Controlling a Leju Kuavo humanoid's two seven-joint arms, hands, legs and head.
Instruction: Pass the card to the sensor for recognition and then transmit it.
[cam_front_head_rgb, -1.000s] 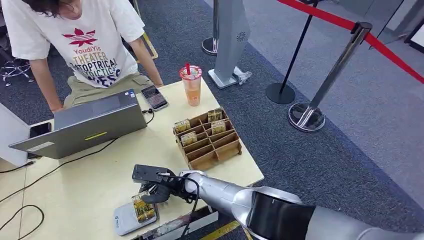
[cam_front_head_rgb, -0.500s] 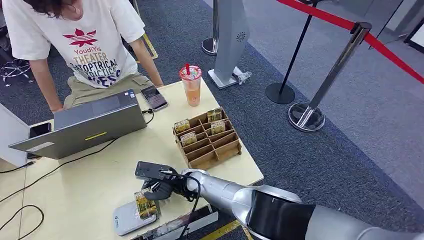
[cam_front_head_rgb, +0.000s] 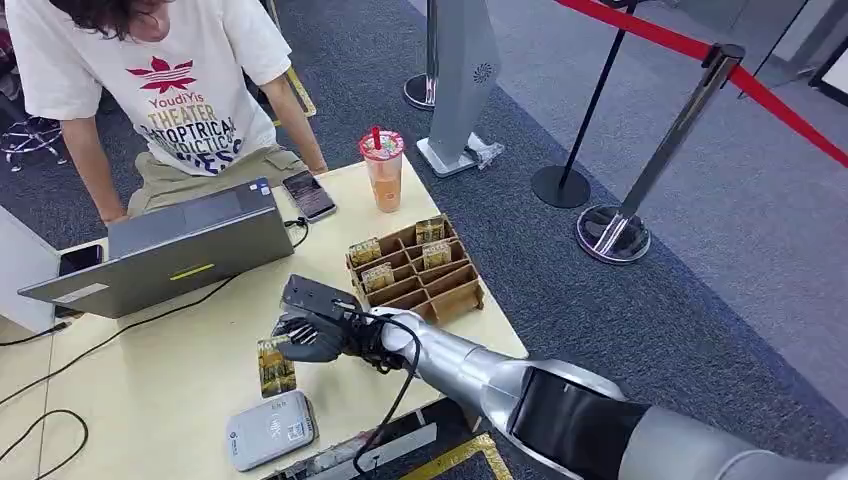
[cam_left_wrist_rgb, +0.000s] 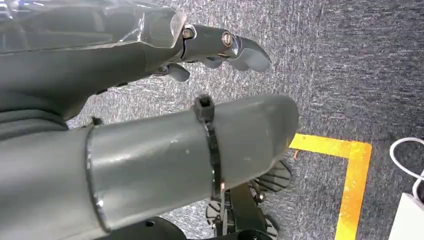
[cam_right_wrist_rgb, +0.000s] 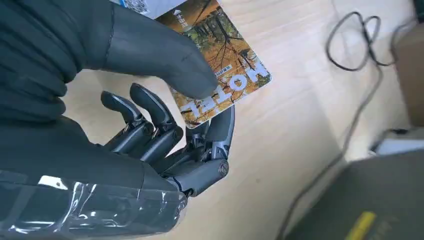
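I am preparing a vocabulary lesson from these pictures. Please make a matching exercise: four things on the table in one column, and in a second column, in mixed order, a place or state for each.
Things:
1. card
2. sensor
3. drink
4. phone

Places or states:
A. at the table's far edge, with a red straw
B. lying beside the laptop
C. held by the right hand, over bare table
D. grey, flat at the table's near edge

Pairs: 1-C, 2-D, 3-A, 4-B
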